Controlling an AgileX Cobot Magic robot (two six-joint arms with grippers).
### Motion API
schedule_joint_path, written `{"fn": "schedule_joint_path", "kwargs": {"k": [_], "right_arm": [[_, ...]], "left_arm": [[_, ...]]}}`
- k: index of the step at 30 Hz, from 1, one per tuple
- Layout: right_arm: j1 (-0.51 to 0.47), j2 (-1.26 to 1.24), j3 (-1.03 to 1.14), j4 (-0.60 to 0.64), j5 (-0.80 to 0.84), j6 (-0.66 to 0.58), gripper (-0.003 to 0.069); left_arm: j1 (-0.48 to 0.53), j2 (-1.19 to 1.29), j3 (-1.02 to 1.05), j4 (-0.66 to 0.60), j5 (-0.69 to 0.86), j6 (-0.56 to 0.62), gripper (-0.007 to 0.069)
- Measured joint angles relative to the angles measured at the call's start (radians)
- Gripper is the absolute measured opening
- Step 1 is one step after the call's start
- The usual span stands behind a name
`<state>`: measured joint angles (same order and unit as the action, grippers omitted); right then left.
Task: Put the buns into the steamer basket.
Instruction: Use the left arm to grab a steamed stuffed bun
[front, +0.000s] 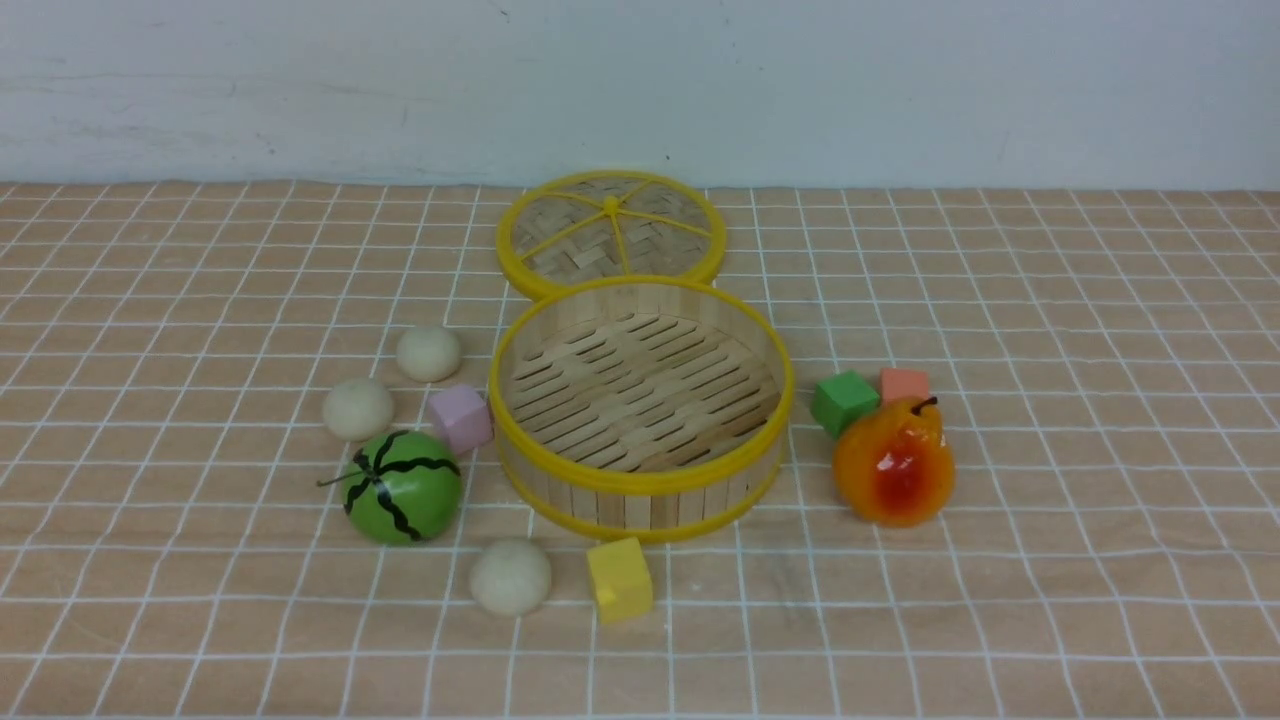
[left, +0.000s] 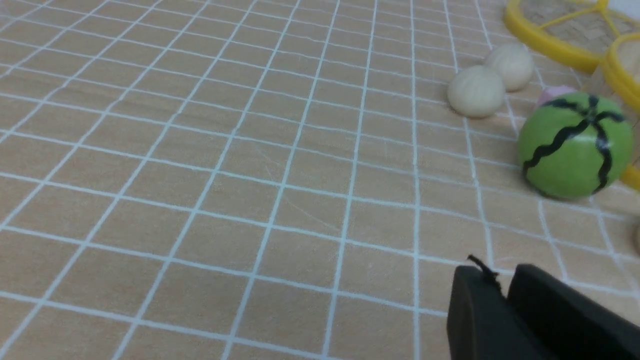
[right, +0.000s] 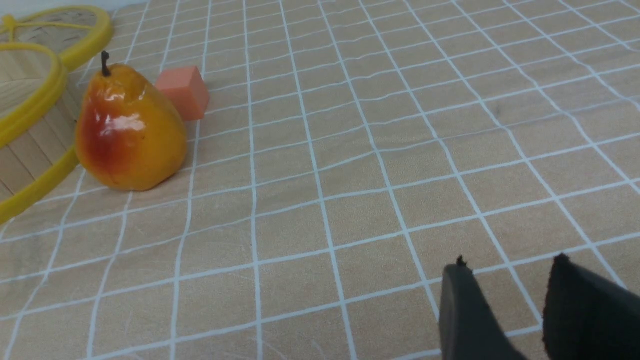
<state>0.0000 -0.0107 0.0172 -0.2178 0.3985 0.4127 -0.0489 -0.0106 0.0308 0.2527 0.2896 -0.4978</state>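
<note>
Three cream buns lie on the checked cloth left of and in front of the steamer basket (front: 640, 487): one at the back (front: 429, 352), one further left (front: 358, 408), one in front (front: 510, 576). The basket holds nothing. Two buns also show in the left wrist view (left: 476, 91) (left: 510, 65). My left gripper (left: 502, 280) is slightly open and empty, low over bare cloth, well short of the buns. My right gripper (right: 510, 272) is open and empty over bare cloth, away from the basket wall (right: 30, 125). Neither gripper shows in the front view.
The woven lid (front: 610, 232) lies behind the basket. A green watermelon toy (front: 402, 487) and a pink cube (front: 461, 418) sit between the buns and the basket. A yellow cube (front: 620, 578) lies in front. A pear (front: 893, 462), a green cube (front: 843, 401) and an orange cube (front: 904, 384) are to the right.
</note>
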Motion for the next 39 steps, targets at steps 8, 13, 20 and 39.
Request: {"fn": "schedule_joint_path", "kwargs": {"k": [8, 13, 20, 39], "right_arm": [[0.0, 0.0, 0.0, 0.0, 0.0, 0.0, 0.0241], [0.0, 0.0, 0.0, 0.0, 0.0, 0.0, 0.0241], [0.0, 0.0, 0.0, 0.0, 0.0, 0.0, 0.0241], [0.0, 0.0, 0.0, 0.0, 0.0, 0.0, 0.0241]], "left_arm": [[0.0, 0.0, 0.0, -0.121, -0.321, -0.161, 0.0094], [0.0, 0.0, -0.028, -0.145, -0.388, -0.239, 0.01], [0.0, 0.226, -0.408, -0.103, -0.131, -0.277, 0.0105], [-0.092, 1.041, -0.8, -0.407, 0.367, 0.286, 0.012]]}}
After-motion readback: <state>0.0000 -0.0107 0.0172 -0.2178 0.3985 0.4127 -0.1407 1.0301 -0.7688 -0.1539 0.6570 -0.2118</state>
